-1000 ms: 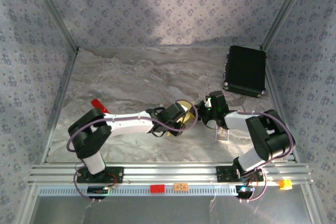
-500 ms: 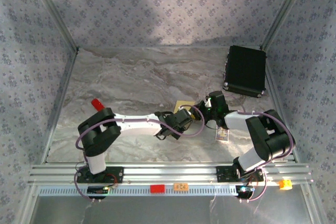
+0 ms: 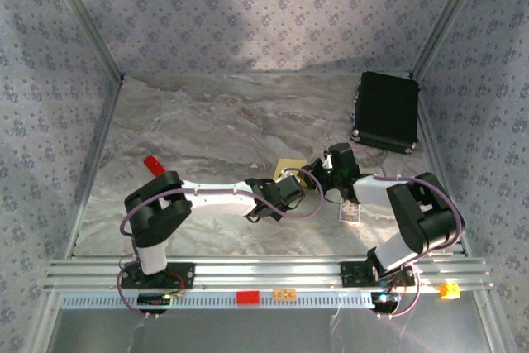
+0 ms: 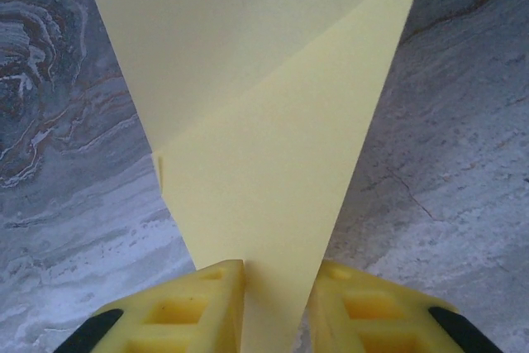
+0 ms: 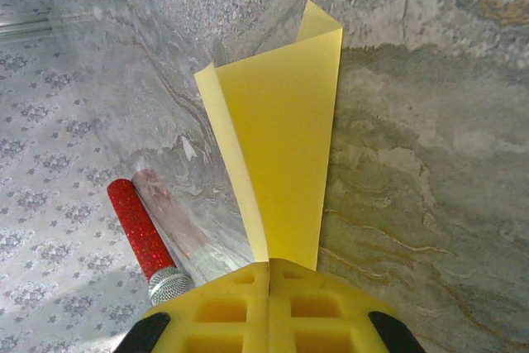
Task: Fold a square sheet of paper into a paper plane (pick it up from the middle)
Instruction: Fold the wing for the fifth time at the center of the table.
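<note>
The square sheet of paper (image 3: 287, 164), yellow and folded to a tapering shape, is held up between the two grippers near the table's middle right. My right gripper (image 5: 269, 266) is shut on its narrow end, and the paper (image 5: 285, 146) rises away from the jaws with one flap curling left. My left gripper (image 4: 277, 269) stands open, a finger on each side of the paper's (image 4: 264, 121) pointed tip; the left finger touches the paper's edge. From above, the left gripper (image 3: 292, 185) and right gripper (image 3: 320, 168) are close together, covering most of the sheet.
A red-handled tool (image 3: 154, 163) lies at the left and also appears in the right wrist view (image 5: 136, 225). A black rectangular case (image 3: 386, 111) sits at the back right. A small printed card (image 3: 351, 213) lies by the right arm. Patterned walls enclose the marble table (image 3: 207, 121).
My left arm has stayed close to the right gripper, and its jaws have narrowed around the paper's tip. The right arm has stayed still, holding the paper.
</note>
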You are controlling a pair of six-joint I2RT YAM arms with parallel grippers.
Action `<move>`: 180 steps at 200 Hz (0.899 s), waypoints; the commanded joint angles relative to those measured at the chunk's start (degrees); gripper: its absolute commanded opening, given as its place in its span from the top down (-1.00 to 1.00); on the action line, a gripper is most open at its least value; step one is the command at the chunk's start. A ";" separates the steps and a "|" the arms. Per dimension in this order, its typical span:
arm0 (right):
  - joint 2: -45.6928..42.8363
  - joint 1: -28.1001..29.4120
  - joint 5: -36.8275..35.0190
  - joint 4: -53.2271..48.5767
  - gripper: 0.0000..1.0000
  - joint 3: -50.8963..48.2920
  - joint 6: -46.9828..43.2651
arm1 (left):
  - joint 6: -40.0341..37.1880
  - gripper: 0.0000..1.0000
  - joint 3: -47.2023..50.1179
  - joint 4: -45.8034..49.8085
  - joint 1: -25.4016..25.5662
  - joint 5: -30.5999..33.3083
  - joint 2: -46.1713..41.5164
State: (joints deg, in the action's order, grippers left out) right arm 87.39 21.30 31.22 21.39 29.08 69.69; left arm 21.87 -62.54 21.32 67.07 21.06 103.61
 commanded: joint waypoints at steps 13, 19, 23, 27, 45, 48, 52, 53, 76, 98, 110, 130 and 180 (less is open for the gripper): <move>-1.24 0.28 -0.64 -0.82 0.90 1.11 0.88 | -0.34 0.53 -0.98 1.70 0.55 1.79 0.65; -1.23 0.25 -0.68 -0.82 0.90 1.12 0.87 | -0.36 0.54 -1.00 1.66 0.65 1.83 0.61; -1.22 0.23 -0.66 -0.82 0.90 1.15 0.88 | -0.34 0.55 -0.98 1.65 0.68 1.87 0.58; -1.25 0.23 -0.68 -0.82 0.90 1.14 0.88 | -0.41 0.56 -0.96 1.60 0.61 1.80 0.62; -1.18 0.23 -0.64 -0.83 0.90 1.15 0.84 | -0.29 0.61 -0.91 1.62 0.63 2.23 0.55; -1.19 0.23 -0.66 -0.90 0.90 1.13 0.87 | -0.25 0.62 -0.84 1.62 0.69 2.39 0.54; -1.24 0.23 -0.66 -0.91 0.90 1.15 0.88 | -0.25 0.63 -0.75 1.55 0.74 2.45 0.54; -1.21 0.28 -0.69 -0.91 0.90 1.15 0.84 | -0.20 0.63 -0.70 1.59 0.72 2.47 0.54; -1.21 0.25 -0.78 -0.99 0.90 1.15 0.75 | -0.02 0.67 -0.43 1.39 0.76 2.83 0.29; -1.28 0.23 -0.76 -1.00 0.90 1.14 0.77 | 0.10 0.73 0.01 0.92 0.76 2.80 0.01; -1.33 0.25 -0.75 -1.00 0.90 1.13 0.79 | 0.31 0.74 0.06 0.91 0.80 2.97 0.01; -1.50 0.15 -0.81 -1.00 0.90 1.11 0.74 | 0.46 0.72 0.16 0.83 0.77 3.20 0.01; -1.53 0.17 -0.81 -1.00 0.90 1.15 0.78 | 0.91 0.63 0.08 1.22 0.76 4.12 0.08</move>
State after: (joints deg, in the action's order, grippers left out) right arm 87.02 21.30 31.03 21.39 29.08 69.69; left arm 22.13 -62.52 21.28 67.31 23.51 103.61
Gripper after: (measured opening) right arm 0.066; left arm 0.182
